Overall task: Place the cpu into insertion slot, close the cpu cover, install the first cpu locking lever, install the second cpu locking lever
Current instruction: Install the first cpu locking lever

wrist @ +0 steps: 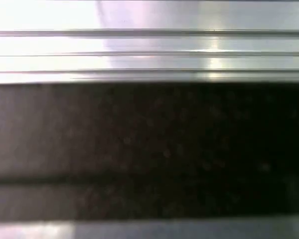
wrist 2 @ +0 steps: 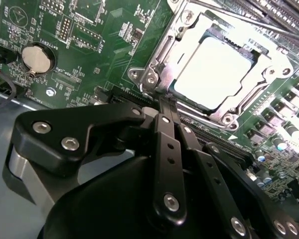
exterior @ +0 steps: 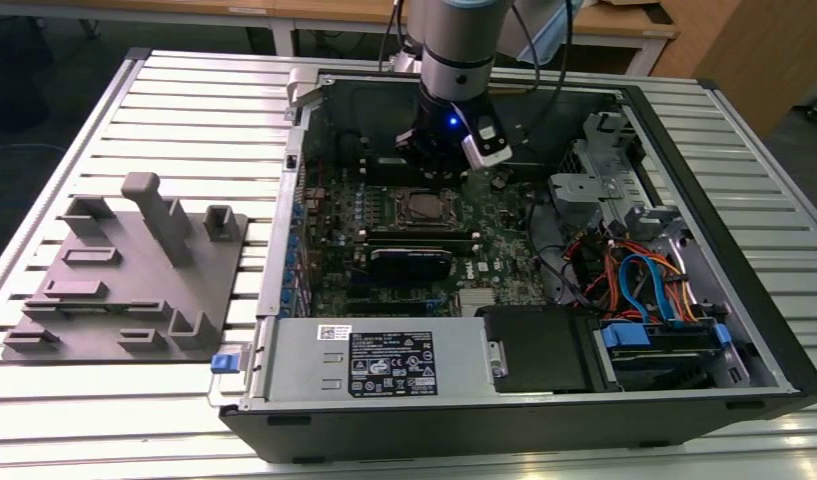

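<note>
The cpu (wrist 2: pixel 214 72) lies flat in the insertion slot (exterior: pixel 415 207) on the green motherboard (wrist 2: pixel 104 30); its metal top glares pale. The silvery cpu cover (wrist 2: pixel 164 45) is folded down around it, and the chip shows through its window. A thin silvery rod (wrist 2: pixel 254 21) runs along one side of the socket. My gripper (wrist 2: pixel 168 107) is shut, its black fingers (wrist 2: pixel 162 149) pressed side by side. Their tips sit at the socket's edge, by the corner of the frame. In the exterior view my gripper (exterior: pixel 442 178) hangs inside the open case, just behind the socket.
The case walls (exterior: pixel 728 200) box in the arm. A black card (exterior: pixel 408 262) sits in front of the socket, and coloured cables (exterior: pixel 635 280) lie toward the exterior view's right. A grey fixture block (exterior: pixel 128 270) stands on the slatted table (exterior: pixel 181 110). A coin cell (wrist 2: pixel 38 58) is on the board.
</note>
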`<action>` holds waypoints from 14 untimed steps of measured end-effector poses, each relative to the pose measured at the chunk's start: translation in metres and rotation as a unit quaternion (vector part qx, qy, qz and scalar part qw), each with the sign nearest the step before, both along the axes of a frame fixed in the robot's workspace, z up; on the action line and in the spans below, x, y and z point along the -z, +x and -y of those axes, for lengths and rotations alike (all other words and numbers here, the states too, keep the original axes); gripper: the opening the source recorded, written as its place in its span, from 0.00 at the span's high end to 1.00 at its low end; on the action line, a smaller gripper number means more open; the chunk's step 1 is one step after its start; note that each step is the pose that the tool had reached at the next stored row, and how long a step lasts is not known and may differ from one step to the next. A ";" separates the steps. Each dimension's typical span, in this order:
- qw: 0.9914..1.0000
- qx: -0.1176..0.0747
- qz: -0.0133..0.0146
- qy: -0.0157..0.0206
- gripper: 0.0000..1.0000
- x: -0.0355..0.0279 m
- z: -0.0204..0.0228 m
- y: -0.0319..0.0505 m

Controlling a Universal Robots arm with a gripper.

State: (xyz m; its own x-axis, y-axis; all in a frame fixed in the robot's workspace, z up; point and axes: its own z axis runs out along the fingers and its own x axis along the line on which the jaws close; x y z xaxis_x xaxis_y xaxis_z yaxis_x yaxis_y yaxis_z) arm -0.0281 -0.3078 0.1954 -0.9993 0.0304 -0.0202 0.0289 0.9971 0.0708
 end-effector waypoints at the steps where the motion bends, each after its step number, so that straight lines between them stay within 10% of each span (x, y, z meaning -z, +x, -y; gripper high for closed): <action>1: 1.000 0.000 0.000 0.002 0.90 0.0000 0.0001 0.0000; 14: 1.000 0.000 0.000 0.005 0.90 -0.0135 0.0042 0.0000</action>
